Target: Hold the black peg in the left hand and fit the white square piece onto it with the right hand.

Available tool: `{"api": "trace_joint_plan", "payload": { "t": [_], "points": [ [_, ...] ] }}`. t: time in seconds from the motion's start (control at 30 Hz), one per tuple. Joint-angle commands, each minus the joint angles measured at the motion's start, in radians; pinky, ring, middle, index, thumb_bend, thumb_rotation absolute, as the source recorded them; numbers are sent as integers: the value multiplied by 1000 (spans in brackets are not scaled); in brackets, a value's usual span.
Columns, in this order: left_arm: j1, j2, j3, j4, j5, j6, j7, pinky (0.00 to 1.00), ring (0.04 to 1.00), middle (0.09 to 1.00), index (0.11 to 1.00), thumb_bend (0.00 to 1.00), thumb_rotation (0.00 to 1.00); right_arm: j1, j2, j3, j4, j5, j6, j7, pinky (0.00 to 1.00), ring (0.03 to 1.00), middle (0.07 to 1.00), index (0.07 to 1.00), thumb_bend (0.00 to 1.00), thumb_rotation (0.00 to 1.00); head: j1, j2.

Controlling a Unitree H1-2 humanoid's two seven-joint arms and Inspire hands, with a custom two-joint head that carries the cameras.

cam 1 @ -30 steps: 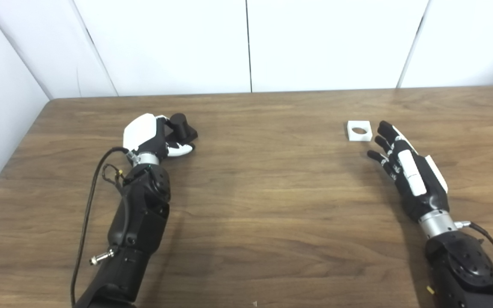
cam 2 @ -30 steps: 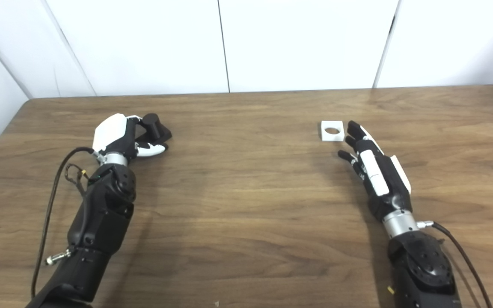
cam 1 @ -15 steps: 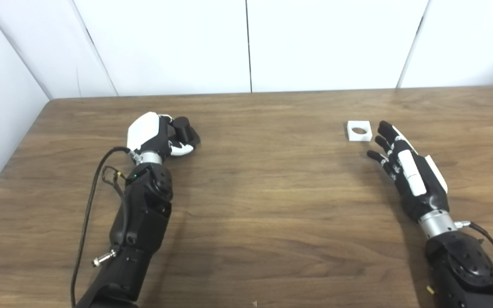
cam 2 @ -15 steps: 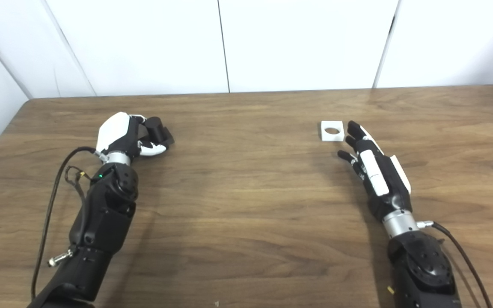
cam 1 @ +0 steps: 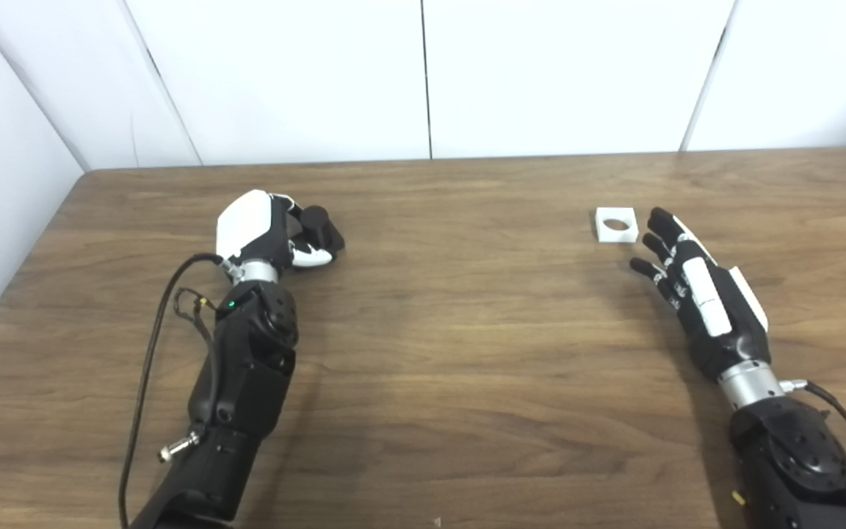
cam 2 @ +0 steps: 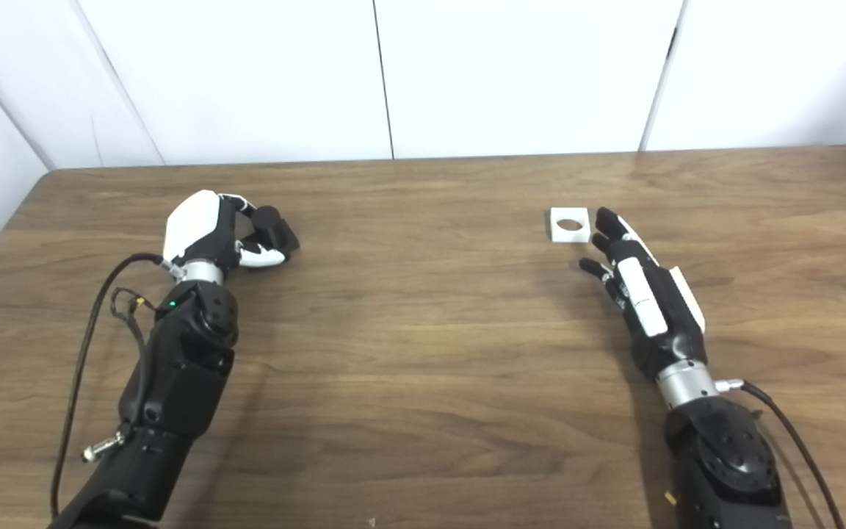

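Note:
The black peg (cam 1: 320, 226), a cylinder on a square base, is at the left of the wooden table, held in my left hand (cam 1: 265, 232), whose fingers are curled around it; the peg is tilted. It also shows in the right eye view (cam 2: 273, 226). The white square piece (cam 1: 617, 224) with a round hole lies flat on the table at the right. My right hand (cam 1: 695, 286) is open, fingers straight, just near and right of the piece, its fingertips beside it and not touching.
The wooden table (cam 1: 452, 353) has a back edge against white wall panels and a left edge near my left arm. A black cable (cam 1: 151, 345) loops beside the left forearm.
My left hand has closed tighter on the black peg and tipped it, drawing it slightly nearer. The right hand and the white piece have not moved.

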Motion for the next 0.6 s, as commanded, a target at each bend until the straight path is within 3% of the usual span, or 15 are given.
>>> {"api": "trace_joint_plan", "payload": {
  "t": [0.0, 0.57],
  "points": [
    [3, 8, -3, -42, -7, 3, 1, 842, 921, 832, 485, 520, 59, 25, 8, 0, 11, 4, -17, 3, 843, 959, 958, 921, 651, 809, -1, 2],
    [170, -25, -77, -302, -2, 0, -17, 827, 926, 856, 488, 520, 61, 25, 36, 12, -1, 21, -18, 11, 927, 973, 970, 938, 576, 791, -22, 5]
  ]
}}
